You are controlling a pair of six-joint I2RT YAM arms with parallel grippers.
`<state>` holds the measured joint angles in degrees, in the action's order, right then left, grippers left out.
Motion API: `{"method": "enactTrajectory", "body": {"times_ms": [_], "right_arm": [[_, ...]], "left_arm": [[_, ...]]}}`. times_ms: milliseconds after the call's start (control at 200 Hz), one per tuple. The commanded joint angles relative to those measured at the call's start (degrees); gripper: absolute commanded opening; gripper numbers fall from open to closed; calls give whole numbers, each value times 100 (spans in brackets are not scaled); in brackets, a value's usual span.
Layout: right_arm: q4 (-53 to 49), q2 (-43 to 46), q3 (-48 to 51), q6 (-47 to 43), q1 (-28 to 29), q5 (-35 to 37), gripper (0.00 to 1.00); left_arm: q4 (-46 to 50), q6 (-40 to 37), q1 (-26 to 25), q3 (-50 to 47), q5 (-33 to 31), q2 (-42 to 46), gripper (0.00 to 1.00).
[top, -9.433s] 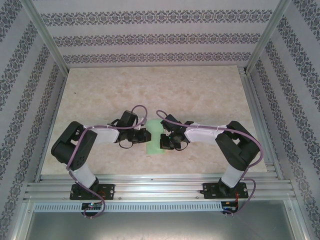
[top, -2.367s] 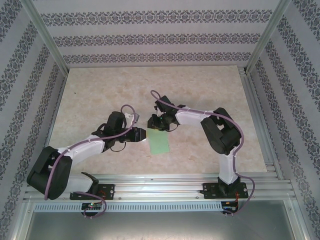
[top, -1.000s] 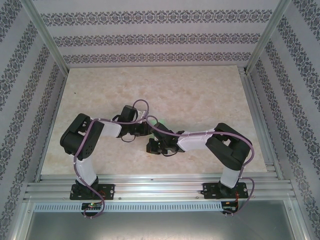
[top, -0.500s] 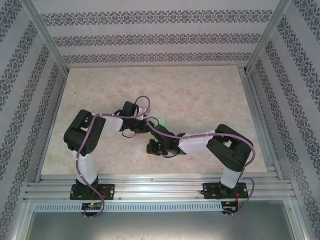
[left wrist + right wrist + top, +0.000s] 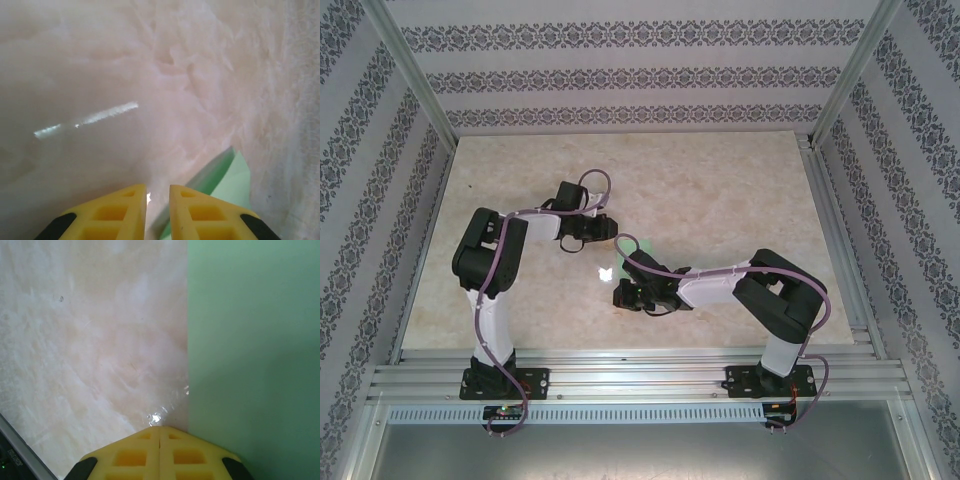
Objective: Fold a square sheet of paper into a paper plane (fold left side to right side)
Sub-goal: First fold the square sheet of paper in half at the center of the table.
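Note:
The square sheet of paper (image 5: 250,340) is light mint green and lies on the marble tabletop, its straight left edge running up the right wrist view. My right gripper (image 5: 160,427) is shut, its yellow fingertips touching each other just left of that edge, down at the table (image 5: 90,340). From above, the right gripper (image 5: 624,295) and its arm cover most of the paper (image 5: 631,243), leaving a small green bit. My left gripper (image 5: 157,187) has a narrow gap between its fingers with nothing in it. A raised green paper (image 5: 231,172) corner lies to its right. From above, the left gripper (image 5: 608,229) sits just up-left of the paper.
A white glare spot (image 5: 607,272) shines on the tabletop (image 5: 720,190) between the two grippers. Patterned walls and aluminium frame posts (image 5: 410,70) enclose the table. A metal rail (image 5: 640,375) runs along the near edge by the arm bases.
My left gripper has moved toward the far side of the table, away from the paper. The right gripper has moved toward the near side of the table, at the paper's edge.

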<state>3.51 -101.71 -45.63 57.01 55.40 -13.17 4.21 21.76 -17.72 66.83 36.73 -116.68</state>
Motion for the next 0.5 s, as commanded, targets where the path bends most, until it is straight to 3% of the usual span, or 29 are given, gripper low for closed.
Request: {"method": "enactTrajectory", "body": {"times_ms": [0, 75, 245, 380, 495], "right_arm": [[-864, -207, 235, -8, 199, -62, 6], [-841, -88, 123, -138, 199, -29, 7], [-1559, 562, -584, -699, 172, 379, 21], [-2458, 1368, -965, -1161, 8, 861, 34], [-2738, 2080, -546, -1262, -388, 902, 42]], "left_arm": [[412, -339, 112, 369, -293, -167, 19], [490, -348, 143, 474, -285, -35, 19], [573, -300, 165, 226, -290, 718, 19], [138, -1, 161, -772, -271, 1677, 24], [-423, 429, 34, -1898, -293, 2577, 28]]}}
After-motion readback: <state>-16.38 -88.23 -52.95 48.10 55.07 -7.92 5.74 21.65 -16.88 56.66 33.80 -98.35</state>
